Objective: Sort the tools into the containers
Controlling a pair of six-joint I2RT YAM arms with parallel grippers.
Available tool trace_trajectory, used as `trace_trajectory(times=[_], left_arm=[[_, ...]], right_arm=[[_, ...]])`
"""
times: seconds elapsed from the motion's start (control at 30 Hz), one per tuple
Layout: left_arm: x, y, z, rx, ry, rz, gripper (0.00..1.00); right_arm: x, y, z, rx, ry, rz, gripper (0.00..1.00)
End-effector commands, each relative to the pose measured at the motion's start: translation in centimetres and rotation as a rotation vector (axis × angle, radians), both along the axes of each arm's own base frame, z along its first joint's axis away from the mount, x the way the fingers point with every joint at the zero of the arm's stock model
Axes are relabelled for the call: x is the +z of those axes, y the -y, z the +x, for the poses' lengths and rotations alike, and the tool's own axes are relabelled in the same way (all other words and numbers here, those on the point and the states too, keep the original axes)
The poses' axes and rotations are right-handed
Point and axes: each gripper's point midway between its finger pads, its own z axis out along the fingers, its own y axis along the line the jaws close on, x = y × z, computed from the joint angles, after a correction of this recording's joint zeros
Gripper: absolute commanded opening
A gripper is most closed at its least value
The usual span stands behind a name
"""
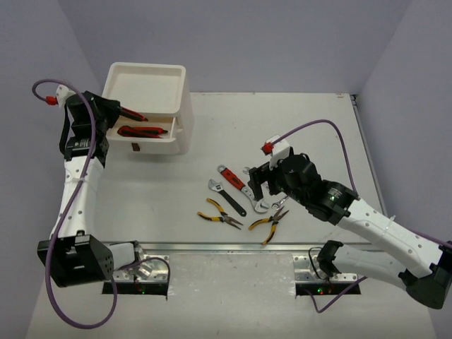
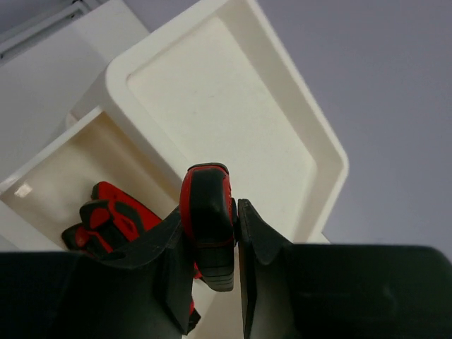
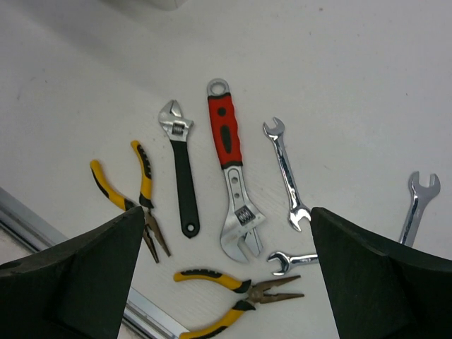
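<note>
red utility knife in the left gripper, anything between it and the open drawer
Nothing visible does. The left gripper holds the red utility knife over the open drawer, with only air between. Another red-and-black tool lies in the drawer toward one side, with bare floor beside it.

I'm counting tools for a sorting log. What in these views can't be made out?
The held tool: the left wrist view shows only its red-and-black handle end; the left fingers hide the head.
The open drawer: those fingers cover part of the red-and-black tools inside, so their count is unclear.
A silver wrench: in the right wrist view, its lower end is behind the right finger.
</note>
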Motion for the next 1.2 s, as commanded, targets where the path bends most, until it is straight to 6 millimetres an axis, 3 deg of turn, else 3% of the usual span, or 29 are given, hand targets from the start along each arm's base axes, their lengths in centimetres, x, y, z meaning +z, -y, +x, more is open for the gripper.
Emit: trace_trajectory(times=[0.0,0.03,0.13,0.2,0.23,0.27,0.33,0.53,0.67,0.77,0.93,1.07,1.1,1.17], left_arm=[[-0.6,0.5,0.9,-0.039,0.031,-0.074,0.06],[-0.8,0.4,1.2,-0.036,0.039,-0.082,0.16],[-1.9,1.6,2.1,-0.110,0.036,-0.120,0.25],[-2.3,2.1,2.2,-0.132,0.019,-0.145,0.60],[-2.4,2.0,2.2,-0.125,0.013,-0.150,0.66],[-2.2,1.8,1.9,-0.110,0.016,-0.147,0.83],[-1.3,1.4,1.0,-0.081,0.030,-0.127,0.93],[4.0,-0.5,-2.1,0.036,0.127,-0.025,0.94],[4.6,-1.4,-3.9,0.095,0.138,0.013,0.91],[3.1,-1.3,-4.4,0.096,0.105,0.020,0.89],[-0.3,0.0,-3.8,0.012,0.061,0.007,0.74],[-2.2,1.0,-4.4,-0.026,0.033,-0.036,0.72],[-3.4,1.1,-4.8,-0.015,0.027,-0.063,0.65],[-5.8,1.1,-5.9,0.022,0.031,-0.114,0.42]], right_arm=[[-0.2,1.5,0.0,-0.034,0.026,-0.020,0.99],[-0.3,1.7,0.0,-0.036,0.026,-0.021,0.99],[-0.5,1.8,-0.1,-0.032,0.022,-0.022,0.99],[-0.6,1.6,-0.3,-0.016,0.016,-0.018,0.99],[-0.7,1.5,-0.4,-0.009,0.013,-0.017,0.99],[-0.8,1.4,-0.5,-0.002,0.008,-0.015,0.99],[-0.9,1.6,-0.6,-0.004,0.007,-0.015,0.99],[-1.2,1.6,-0.6,0.001,0.005,-0.025,0.99],[-1.3,1.6,-0.5,0.000,0.005,-0.030,0.99],[-1.3,1.6,-0.5,0.001,0.005,-0.032,0.99],[-1.3,1.5,-0.5,0.007,0.002,-0.032,0.99],[-1.5,1.7,-0.5,0.005,0.002,-0.034,0.99],[-1.6,1.7,-0.5,0.004,0.001,-0.035,0.99],[-1.8,1.6,-0.5,0.005,-0.006,-0.039,0.99]])
